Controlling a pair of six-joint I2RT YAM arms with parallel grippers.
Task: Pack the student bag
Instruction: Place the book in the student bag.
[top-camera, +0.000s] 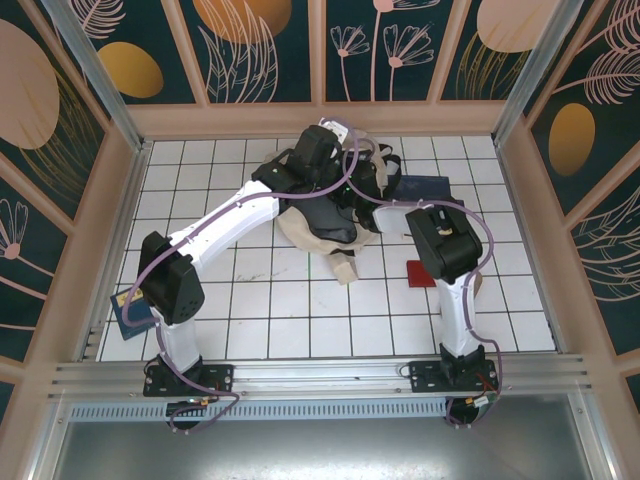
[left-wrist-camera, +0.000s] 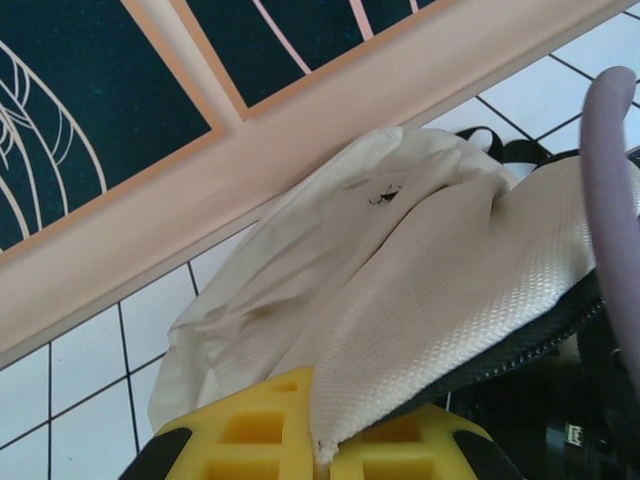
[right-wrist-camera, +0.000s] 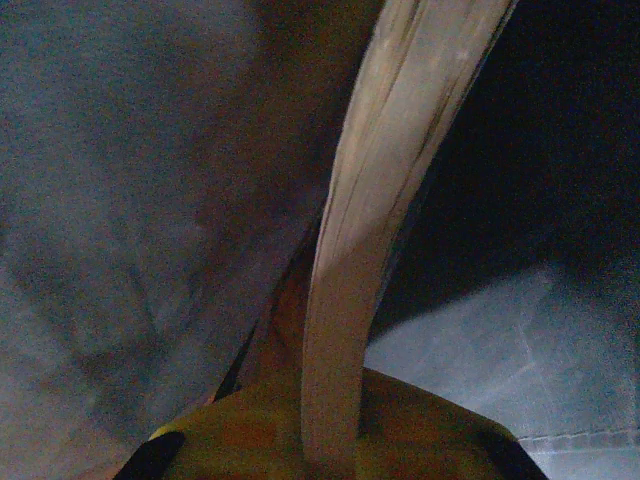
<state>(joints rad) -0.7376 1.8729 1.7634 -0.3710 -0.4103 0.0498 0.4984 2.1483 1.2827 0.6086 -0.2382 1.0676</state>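
- White tiles cover the table (top-camera: 270, 300), boxed in by dark floral panels. The student bag (top-camera: 335, 235) lies slumped at mid-table toward the far wall, with a navy book (top-camera: 428, 188) just beside it on the right.
- Left gripper (left-wrist-camera: 320, 445): its 2 yellow fingers are pinched tight on the bag's cream canvas edge, next to the dark zipper, and hold that edge raised.
- Right gripper (right-wrist-camera: 330, 425): clamped on a beige strip (right-wrist-camera: 370, 220) in a dim spot. Whether that strip is a loop or a fold of the bag I cannot tell.
- Handling, as I judge it: the bag is soft, light and floppy, so it will sag and fall closed unless held. The best hold is the stitched zipper rim or a loop, where the cloth is firmest, with both arms spreading the mouth.
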